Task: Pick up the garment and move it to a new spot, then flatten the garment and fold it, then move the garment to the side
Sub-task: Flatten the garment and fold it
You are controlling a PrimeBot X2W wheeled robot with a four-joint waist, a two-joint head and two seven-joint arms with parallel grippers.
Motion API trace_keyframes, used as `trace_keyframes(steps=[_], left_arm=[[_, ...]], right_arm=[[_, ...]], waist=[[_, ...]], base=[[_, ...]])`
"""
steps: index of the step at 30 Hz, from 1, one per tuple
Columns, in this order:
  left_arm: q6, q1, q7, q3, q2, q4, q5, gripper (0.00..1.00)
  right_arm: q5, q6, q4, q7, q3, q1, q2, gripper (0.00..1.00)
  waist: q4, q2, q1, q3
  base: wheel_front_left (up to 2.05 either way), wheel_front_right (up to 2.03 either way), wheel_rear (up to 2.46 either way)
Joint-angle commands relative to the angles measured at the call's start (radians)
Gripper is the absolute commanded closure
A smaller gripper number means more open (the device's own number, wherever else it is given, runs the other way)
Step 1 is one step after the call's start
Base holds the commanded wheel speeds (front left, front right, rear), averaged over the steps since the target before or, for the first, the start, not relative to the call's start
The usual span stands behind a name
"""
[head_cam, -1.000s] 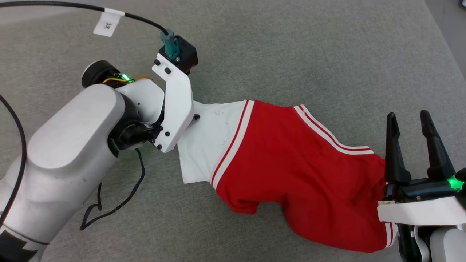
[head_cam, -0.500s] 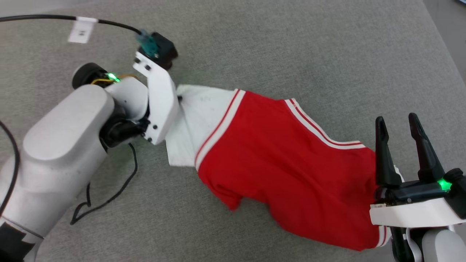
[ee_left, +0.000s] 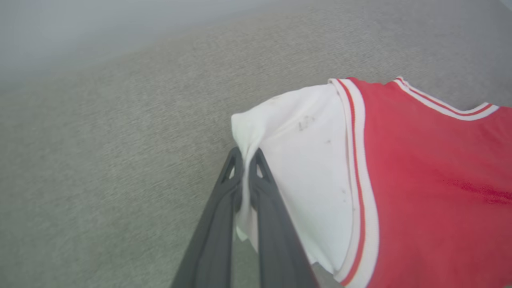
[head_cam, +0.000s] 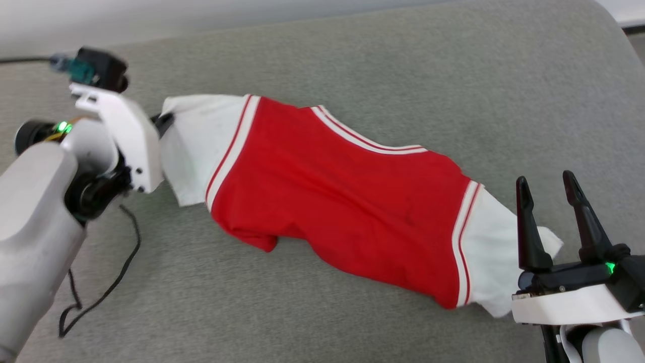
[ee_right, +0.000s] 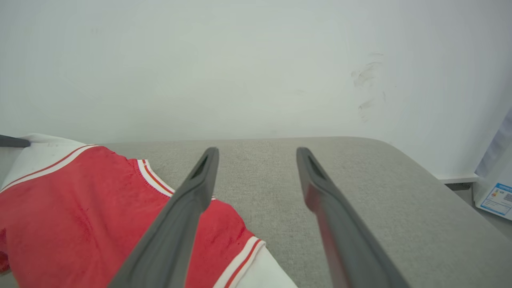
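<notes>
Right gripper (head_cam: 545, 179): jaws wide, empty, poised over the near white sleeve (head_cam: 499, 257). Garment (head_cam: 342, 201): jersey T-shirt lying stretched and rumpled across the grey cushion (head_cam: 453, 75). Judged light, limp and prone to bunching; best taken at sleeve hems. Left gripper (ee_left: 245, 160): jaws pinched narrow on the far sleeve (ee_left: 304, 160) edge.

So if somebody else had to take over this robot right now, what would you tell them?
Left fingers: shut on the white sleeve edge of the garment.
Right fingers: open, empty, by the other sleeve.
The garment lies stretched and rumpled across the grey cushion.
Done: one sleeve gripped.
Left: move it to a new spot, flatten, fold, set aside.
</notes>
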Motion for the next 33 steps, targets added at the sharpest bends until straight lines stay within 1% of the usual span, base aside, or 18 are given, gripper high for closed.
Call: trace_keyframes(steps=[1,5,8,10,12,13,14,15,17,18,21,24,27,29,33], left_arm=[[0.013,0.042,-0.015,0.009,0.017,0.004,-0.011,1.0],[0.043,0.133,-0.047,0.024,0.061,-0.002,-0.033,1.0],[0.054,0.217,-0.066,0.018,0.073,-0.025,-0.049,1.0],[0.046,0.267,-0.078,-0.005,0.08,-0.045,-0.033,1.0],[0.034,0.298,-0.108,-0.028,0.074,-0.067,-0.013,1.0],[0.035,0.313,-0.128,-0.031,0.065,-0.076,-0.01,0.67],[0.037,0.324,-0.152,-0.032,0.056,-0.084,-0.002,0.03],[0.044,0.333,-0.177,-0.029,0.049,-0.089,0.002,0.0],[0.055,0.344,-0.233,-0.025,0.035,-0.098,0.019,0.0],[0.055,0.344,-0.233,-0.025,0.035,-0.098,0.019,0.0],[0.08,0.347,-0.349,-0.018,0.028,-0.115,0.077,0.0],[0.133,0.365,-0.493,-0.009,0.025,-0.145,0.148,0.0],[0.185,0.409,-0.603,0.009,0.025,-0.194,0.183,0.0],[0.221,0.446,-0.639,0.028,0.033,-0.243,0.207,0.0],[0.298,0.548,-0.66,0.076,0.032,-0.367,0.26,0.0]], right_arm=[[-0.012,-0.001,0.002,-0.002,-0.005,0.017,0.0,0.0],[-0.025,-0.001,0.002,-0.002,-0.007,0.023,0.001,0.0],[-0.031,-0.001,0.002,-0.002,-0.017,0.029,0.0,0.0],[-0.035,-0.001,0.003,-0.002,-0.019,0.031,0.001,0.0],[-0.041,-0.001,0.006,-0.002,-0.02,0.031,0.001,0.0],[-0.043,-0.001,0.009,-0.002,-0.019,0.031,0.001,0.0],[-0.052,-0.001,0.011,-0.002,-0.024,0.031,0.0,0.0],[-0.061,-0.001,0.013,-0.002,-0.034,0.03,0.0,0.0],[-0.056,-0.001,0.018,-0.002,-0.046,0.028,0.001,0.0],[-0.056,-0.001,0.018,-0.002,-0.046,0.028,0.001,0.0],[-0.055,-0.001,0.02,-0.002,-0.047,0.028,0.001,0.0],[-0.066,-0.001,0.027,-0.002,-0.051,0.04,0.0,0.0],[-0.069,-0.001,0.031,-0.002,-0.06,0.056,0.001,0.0],[-0.067,-0.001,0.034,-0.002,-0.065,0.066,0.0,0.0],[-0.053,-0.001,0.035,-0.002,-0.081,0.09,0.001,0.0]], waist=[[0.044,-0.0001,0.0,-0.033],[0.087,-0.0001,0.0,-0.054],[0.116,-0.0001,0.0,-0.069],[0.134,-0.0001,0.0,-0.076],[0.149,-0.0001,0.0,-0.084],[0.154,-0.0001,0.0,-0.09],[0.16,-0.0001,0.0,-0.095],[0.165,-0.0001,0.0,-0.101],[0.175,-0.0001,0.0,-0.117],[0.175,-0.0001,0.0,-0.117],[0.182,-0.0001,0.0,-0.145],[0.185,-0.0001,0.0,-0.182],[0.187,-0.0001,0.0,-0.223],[0.189,-0.0001,0.0,-0.245],[0.201,-0.0001,0.0,-0.271]], base=[[0.0,0.0,0.0],[0.0,0.0,0.0],[0.0,0.0,0.0],[0.0,0.0,0.0],[0.0,0.0,0.0],[0.0,0.0,0.0],[0.0,0.0,0.0],[0.0,0.0,0.0],[0.0,0.0,0.0],[0.0,0.0,0.0],[0.0,0.0,0.0],[0.0,0.0,0.0],[0.0,0.0,0.0],[0.0,0.0,0.0],[0.0,0.0,0.0]])
